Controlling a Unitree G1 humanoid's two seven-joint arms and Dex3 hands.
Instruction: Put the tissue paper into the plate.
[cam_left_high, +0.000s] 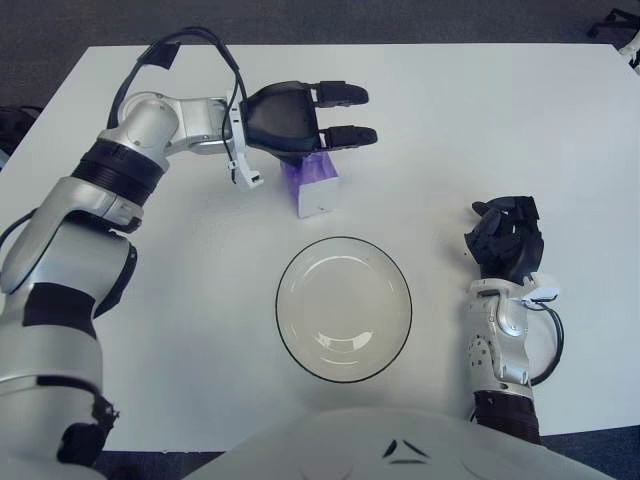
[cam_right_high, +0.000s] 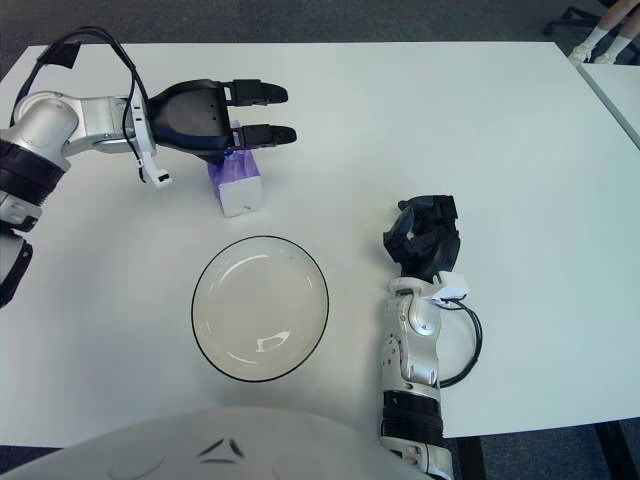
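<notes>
The purple and white tissue pack (cam_left_high: 316, 187) lies on the white table, just beyond the plate's far-left rim. My left hand (cam_left_high: 348, 115) hovers over the pack's far end and hides its top. Its fingers (cam_left_high: 340, 94) are stretched straight out to the right, open, with nothing between them. The clear round plate (cam_left_high: 281, 300) with a dark rim sits in the near middle, with nothing in it. My right hand (cam_left_high: 507, 240) shows to the right of the plate, fingers curled, holding nothing.
The white table (cam_left_high: 480, 120) reaches the dark floor at its far edge. A black cable (cam_left_high: 190, 40) loops above my left forearm. A second table's corner (cam_right_high: 620, 90) shows at the far right.
</notes>
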